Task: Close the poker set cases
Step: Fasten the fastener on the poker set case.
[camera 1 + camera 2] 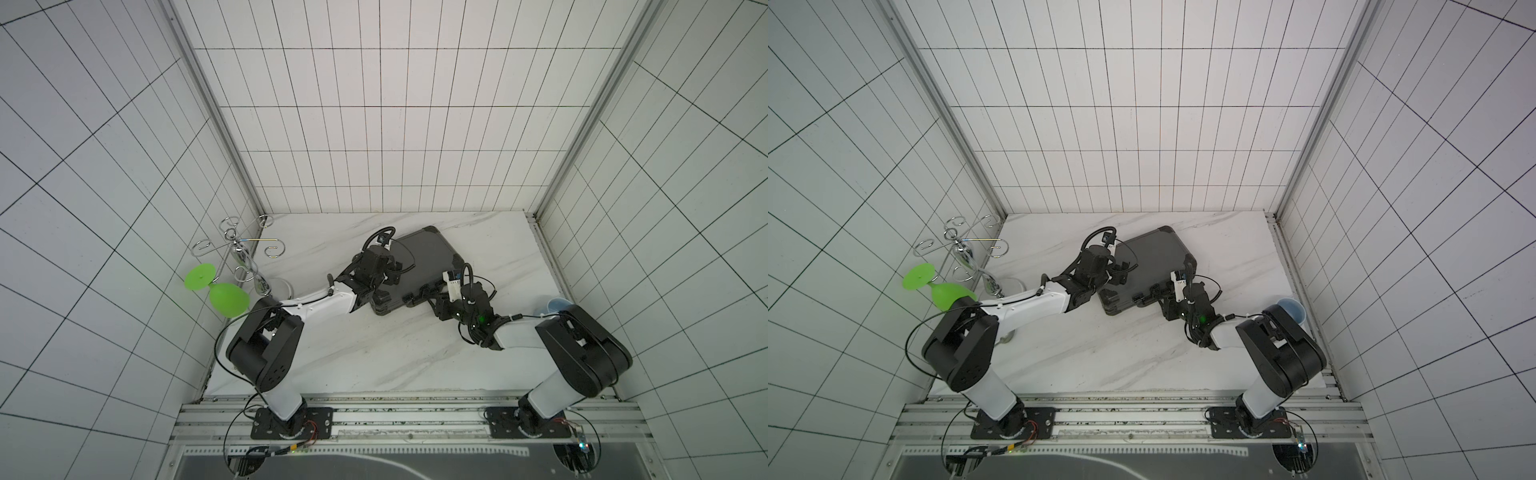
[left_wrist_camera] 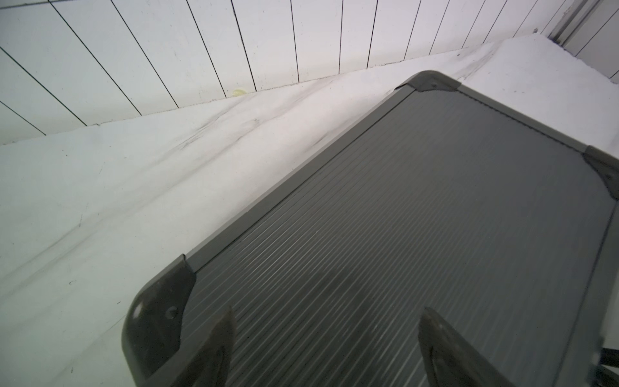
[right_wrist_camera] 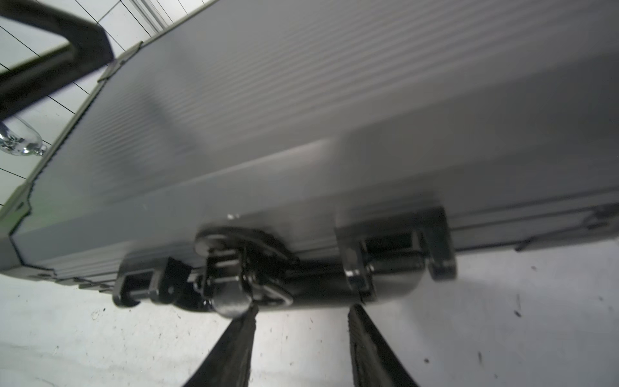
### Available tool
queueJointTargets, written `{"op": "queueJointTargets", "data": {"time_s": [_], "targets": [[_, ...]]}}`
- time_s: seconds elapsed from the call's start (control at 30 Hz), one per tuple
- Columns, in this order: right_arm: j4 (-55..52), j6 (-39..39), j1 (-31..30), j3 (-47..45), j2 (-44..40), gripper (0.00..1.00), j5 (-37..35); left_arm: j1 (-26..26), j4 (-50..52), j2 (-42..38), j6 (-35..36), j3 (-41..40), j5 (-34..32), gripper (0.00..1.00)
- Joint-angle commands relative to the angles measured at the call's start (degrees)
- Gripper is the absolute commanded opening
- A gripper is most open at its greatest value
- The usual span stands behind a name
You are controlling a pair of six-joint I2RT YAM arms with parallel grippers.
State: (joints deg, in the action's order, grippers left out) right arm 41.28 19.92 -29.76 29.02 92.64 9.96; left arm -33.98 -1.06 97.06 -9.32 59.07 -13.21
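Over the shut case (image 1: 432, 253), left claw (image 2: 328, 313) gapes wide; right claw (image 3: 301, 310) half-spread beside handle (image 3: 318, 286).

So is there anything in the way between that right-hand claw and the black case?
Nothing visible. In the right wrist view the right gripper, jaws open, points straight at the metal fittings on the front edge of the case, with only bare table below. The blue cup stands by that arm's elbow, off the path.
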Motion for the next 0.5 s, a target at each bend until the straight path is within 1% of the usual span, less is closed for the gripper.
{"op": "queueJointTargets", "data": {"time_s": [0.0,0.23,0.33,0.47], "targets": [[1.0,-1.8,-0.5,7.4,1.1,0.47,-0.5,0.2,-0.3,1.7,-1.8,-0.6,1.8,0.86],[-1.1,-3.8,-0.5,12.1,2.7,0.47,-1.0,0.6,-1.3,1.8,-2.3,-2.0,2.9,0.86],[-1.4,-3.7,-0.5,11.7,2.2,0.47,-1.8,0.8,-1.8,2.1,-2.3,-2.2,3.7,0.85],[-2.5,-4.2,-0.5,10.3,1.6,0.48,-3.1,0.8,-3.3,4.7,-3.4,-2.5,5.2,0.84]]}}
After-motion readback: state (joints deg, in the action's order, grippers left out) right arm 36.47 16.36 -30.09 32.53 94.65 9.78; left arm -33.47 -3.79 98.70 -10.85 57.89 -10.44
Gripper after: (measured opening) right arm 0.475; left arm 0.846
